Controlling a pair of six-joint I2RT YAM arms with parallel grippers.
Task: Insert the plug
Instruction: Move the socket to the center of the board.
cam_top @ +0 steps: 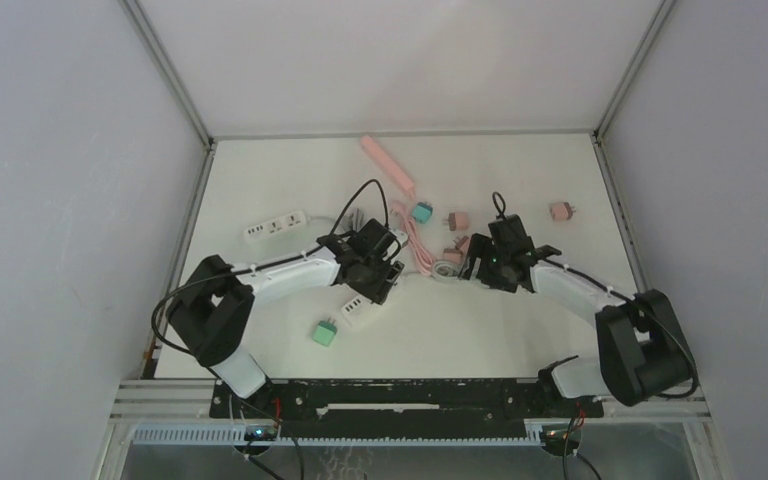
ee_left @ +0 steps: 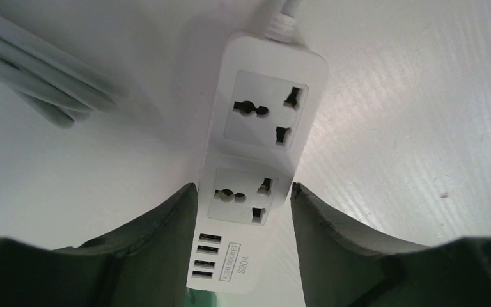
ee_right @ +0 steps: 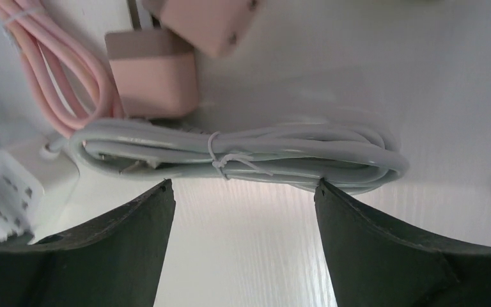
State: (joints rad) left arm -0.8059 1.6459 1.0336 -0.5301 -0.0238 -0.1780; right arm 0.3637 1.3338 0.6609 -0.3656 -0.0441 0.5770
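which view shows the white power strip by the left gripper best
Left wrist view: the white power strip fills the frame, sockets and USB ports clear, flanked by the left gripper. Top view shows only its small end. Right wrist catches probably a corner.

Place: robot lab test cell.
Enclosure: plain white panels (cam_top: 400, 60) behind and at both sides, with metal corner strips.
Surface: white table (cam_top: 520, 340).
Fixtures: left arm (cam_top: 290, 275) and right arm (cam_top: 580, 285) bolted to a black rail (cam_top: 410, 395); slotted cable duct (cam_top: 380, 437) below it.
Stock: power strip (ee_left: 259, 121), pink power strip (cam_top: 388, 164), green plug (cam_top: 325, 333), tied cable (ee_right: 243, 153), laid loose.
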